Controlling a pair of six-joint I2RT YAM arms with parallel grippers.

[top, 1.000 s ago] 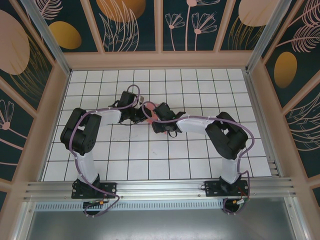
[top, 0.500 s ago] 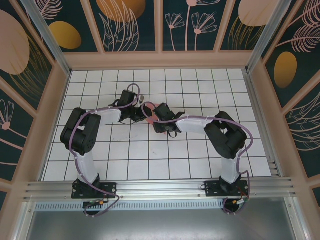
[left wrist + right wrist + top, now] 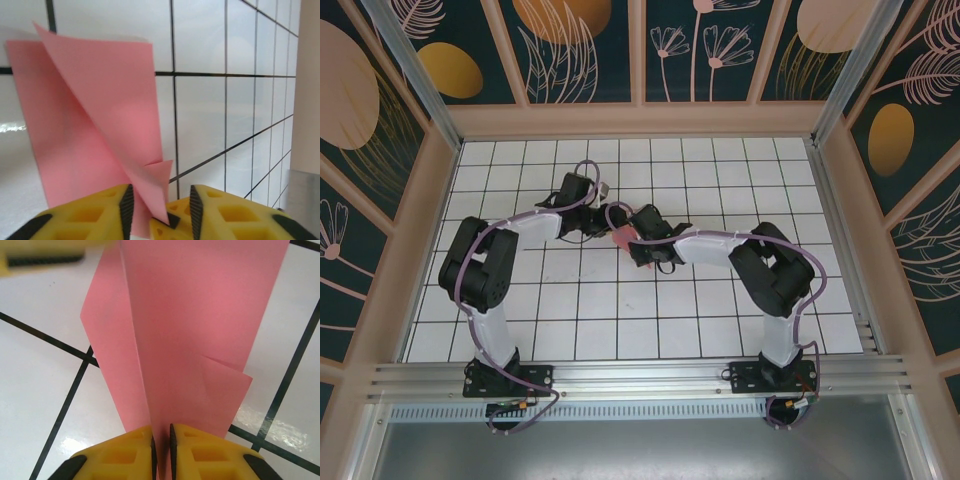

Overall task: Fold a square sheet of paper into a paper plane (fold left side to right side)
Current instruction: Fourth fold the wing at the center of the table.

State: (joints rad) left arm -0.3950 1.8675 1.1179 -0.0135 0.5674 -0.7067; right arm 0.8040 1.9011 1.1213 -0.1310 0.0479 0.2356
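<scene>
- Landmark: white gridded table [image 3: 720, 330], black lines between its tiles; all positions below are given against it.
- Folded pink paper [image 3: 620, 238]: seen from above, it sits over the middle of the table, a little toward the far half; it lies on the tiles, between the two gripper heads.
- Paper condition, left wrist view: folded pink paper [image 3: 100, 125] shows two overlapping layers with a slanting crease; one small pointed flap hangs at its lower end; table [image 3: 210, 40] tiles lie behind it.
- Paper condition, right wrist view: folded pink paper [image 3: 200, 330] shows a long straight crease running toward the fingers; a short folded corner stands out on one side; table [image 3: 40, 380] visible to either side.
- Left gripper [image 3: 604, 222]: reaches in from the table's left half, meeting the paper at the middle.
- Left gripper [image 3: 161, 194] state: yellow jaws stand apart; the paper's lower point hangs in the gap, against one pad and clear of the other; not clamped.
- Right gripper [image 3: 630, 236]: reaches in from the table's right half, tips at the paper.
- Right gripper [image 3: 161, 432] state: yellow jaws drawn almost together; the creased edge of the paper is pinched in the narrow slit between them; gripping the paper.
</scene>
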